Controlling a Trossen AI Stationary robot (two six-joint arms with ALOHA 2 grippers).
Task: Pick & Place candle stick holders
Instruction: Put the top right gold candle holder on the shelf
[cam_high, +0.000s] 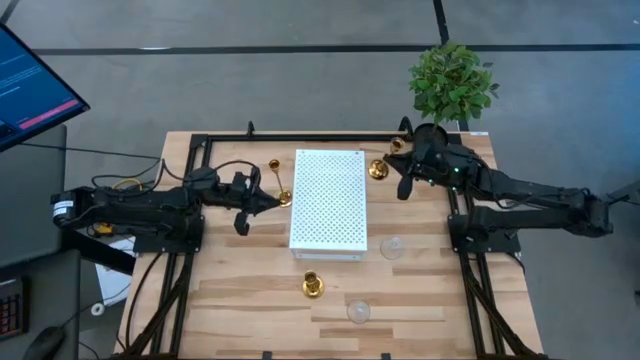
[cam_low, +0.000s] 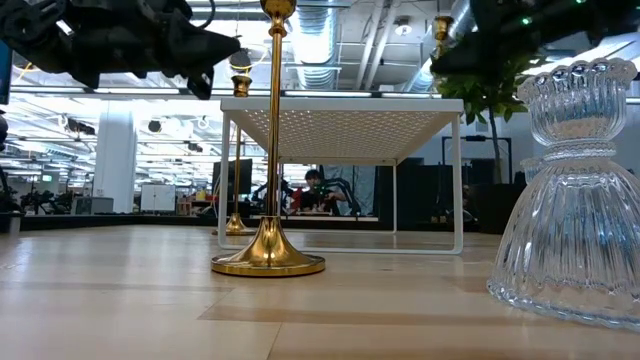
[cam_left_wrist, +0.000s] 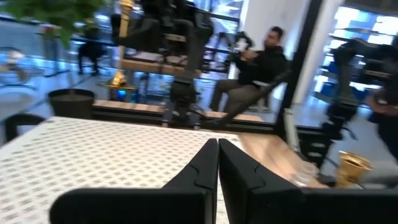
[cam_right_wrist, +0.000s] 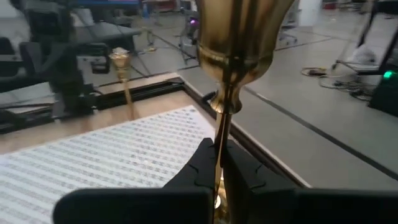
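A white perforated rack (cam_high: 328, 203) stands mid-table. My right gripper (cam_high: 400, 172) is at its far right corner, shut on a gold candle stick holder (cam_high: 378, 168), whose cup fills the right wrist view (cam_right_wrist: 239, 37). My left gripper (cam_high: 272, 204) is shut and empty at the rack's left edge, beside a tall thin-stemmed gold holder (cam_high: 283, 195) standing on its round base. Another gold holder (cam_high: 313, 286) stands on its base near the front and also shows in the low view (cam_low: 268, 250). Two clear glass holders (cam_high: 392, 247) (cam_high: 358, 311) stand on the table at the front right. My right gripper pinches the gold holder's thin stem (cam_right_wrist: 221, 134), just below the cup, between its two fingers. The fingers come roughly level from the table's right side and lie across the stem. The holder stands upright in the hold. I cannot tell whether its base is clear of the table.
A black pot with a green plant (cam_high: 450, 80) stands at the far right corner, behind my right arm. Black frame rails run along the table's far, left and right sides. Bare wood lies in front of the rack. People sit in the room beyond the table.
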